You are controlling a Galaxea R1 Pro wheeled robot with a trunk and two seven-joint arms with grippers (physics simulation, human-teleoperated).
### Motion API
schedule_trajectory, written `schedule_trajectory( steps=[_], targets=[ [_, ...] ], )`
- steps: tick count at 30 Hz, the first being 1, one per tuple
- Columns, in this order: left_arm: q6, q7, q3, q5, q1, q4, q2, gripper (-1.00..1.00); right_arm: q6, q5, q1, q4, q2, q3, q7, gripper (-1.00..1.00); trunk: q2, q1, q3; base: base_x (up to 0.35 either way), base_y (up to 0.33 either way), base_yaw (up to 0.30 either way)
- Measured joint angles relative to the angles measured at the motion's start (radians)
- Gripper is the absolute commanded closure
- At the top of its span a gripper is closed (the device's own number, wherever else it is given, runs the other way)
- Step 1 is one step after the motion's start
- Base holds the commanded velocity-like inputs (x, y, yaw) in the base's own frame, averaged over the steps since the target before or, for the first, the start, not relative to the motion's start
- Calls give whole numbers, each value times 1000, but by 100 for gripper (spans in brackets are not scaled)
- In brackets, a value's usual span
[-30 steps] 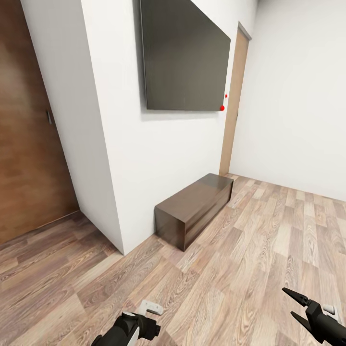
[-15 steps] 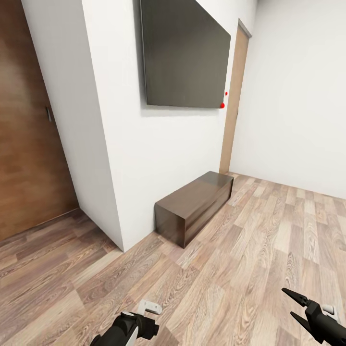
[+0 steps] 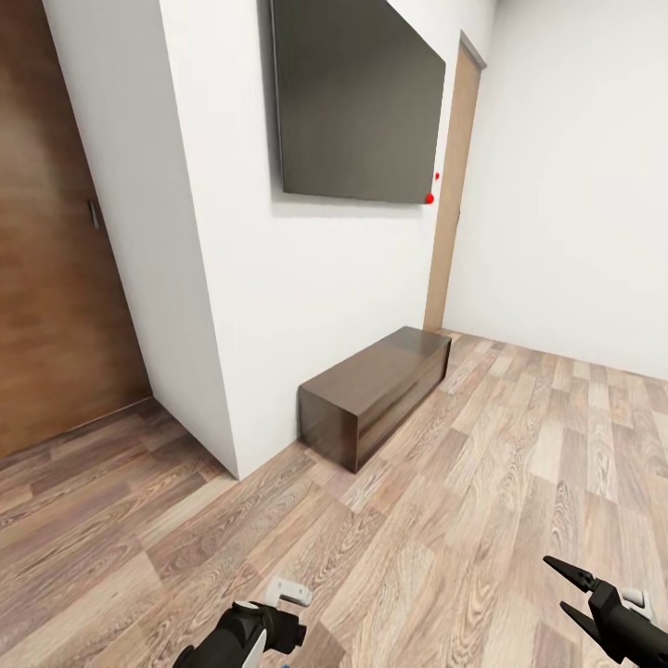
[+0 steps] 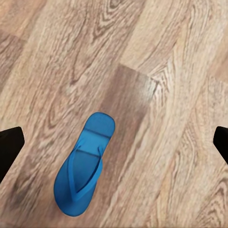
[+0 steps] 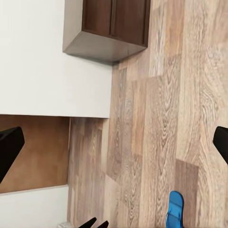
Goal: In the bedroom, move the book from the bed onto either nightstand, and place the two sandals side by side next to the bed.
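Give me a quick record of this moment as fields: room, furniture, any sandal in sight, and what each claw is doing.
room: white walls, wood-plank floor, brown wooden door on the robot's left
wall: large dark flat screen
furniture: low dark-brown wooden cabinet against the wall
sandal: one bright blue flip-flop lying flat on the floor, strap side up, below the left claw
left claw: open, holding nothing
right claw: open, holding nothing
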Motion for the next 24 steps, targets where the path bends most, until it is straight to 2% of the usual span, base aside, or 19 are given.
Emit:
schedule_trajectory(
  steps=[24],
  targets=[
    [3,-1,0,0,0,0,0,-100,0,-2,0,-11,1,-1,3,-100,-168,92,-75,0,0,0]
  ],
)
